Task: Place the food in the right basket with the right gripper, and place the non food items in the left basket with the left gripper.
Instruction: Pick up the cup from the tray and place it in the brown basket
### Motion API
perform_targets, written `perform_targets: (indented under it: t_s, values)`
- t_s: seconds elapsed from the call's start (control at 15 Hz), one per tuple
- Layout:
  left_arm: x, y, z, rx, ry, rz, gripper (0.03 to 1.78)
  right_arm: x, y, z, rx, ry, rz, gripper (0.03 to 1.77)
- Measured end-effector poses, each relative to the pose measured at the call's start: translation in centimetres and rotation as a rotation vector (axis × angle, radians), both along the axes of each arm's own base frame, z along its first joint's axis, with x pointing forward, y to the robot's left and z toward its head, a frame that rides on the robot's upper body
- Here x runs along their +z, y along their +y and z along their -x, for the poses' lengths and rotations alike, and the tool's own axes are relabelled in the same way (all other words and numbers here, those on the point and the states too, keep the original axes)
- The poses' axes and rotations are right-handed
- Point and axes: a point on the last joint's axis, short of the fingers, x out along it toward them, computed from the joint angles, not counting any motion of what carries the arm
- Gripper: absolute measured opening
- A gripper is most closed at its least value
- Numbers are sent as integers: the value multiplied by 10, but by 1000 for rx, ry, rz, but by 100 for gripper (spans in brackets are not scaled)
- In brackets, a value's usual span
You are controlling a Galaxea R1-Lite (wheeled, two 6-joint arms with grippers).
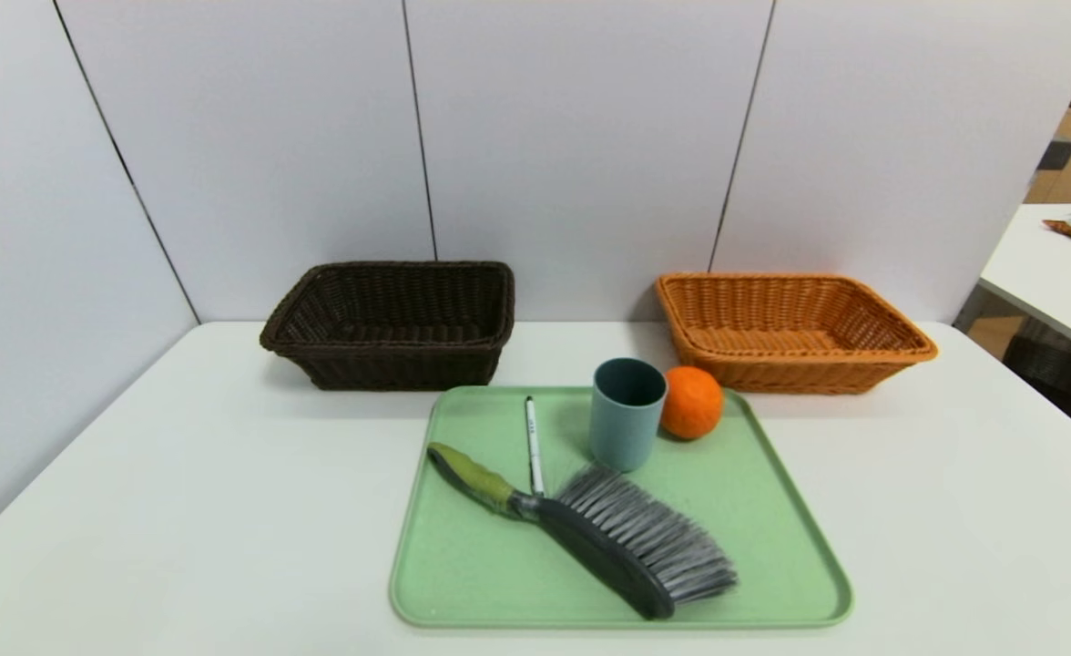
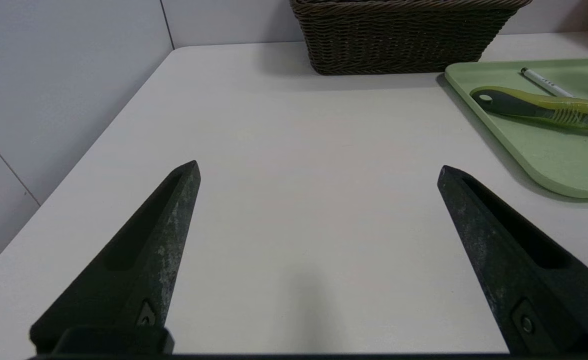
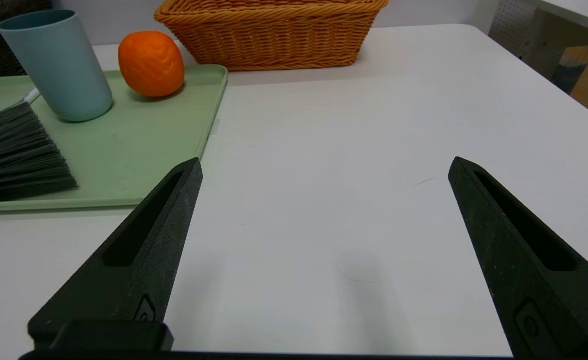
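On a green tray point(image 1: 772, 510) lie an orange point(image 1: 691, 402), a teal cup point(image 1: 627, 413), a white pen point(image 1: 533, 444) and a brush point(image 1: 590, 528) with a green-black handle. A dark brown basket point(image 1: 394, 323) stands at the back left, an orange basket point(image 1: 790, 330) at the back right. Neither arm shows in the head view. My left gripper point(image 2: 319, 167) is open over bare table left of the tray point(image 2: 549, 150); the brush handle point(image 2: 539, 105) and pen point(image 2: 544, 82) lie beyond it. My right gripper point(image 3: 324, 165) is open over bare table right of the tray point(image 3: 139, 140), with the orange point(image 3: 151, 63) and cup point(image 3: 56, 65) ahead.
The white table point(image 1: 180, 501) is backed by wall panels at the rear and left. A second table point(image 1: 1055, 273) with snack packets stands at the far right, past this table's right edge. The orange basket point(image 3: 271, 32) and brown basket point(image 2: 399, 35) also show in the wrist views.
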Motion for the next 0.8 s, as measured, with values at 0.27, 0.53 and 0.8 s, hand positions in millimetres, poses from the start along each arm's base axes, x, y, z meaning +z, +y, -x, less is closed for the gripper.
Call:
perform_targets:
  t_s: [0.27, 0.53, 0.8]
  values:
    - [-1, 0, 0, 1, 10, -17, 169, 0, 0, 0, 0, 6, 10, 170]
    - [6, 0, 3, -13, 23, -24, 169, 4, 0, -1, 16, 24, 43, 170]
    - [70, -1, 8, -26, -7, -24, 169, 64, 2, 5, 94, -6, 16, 170]
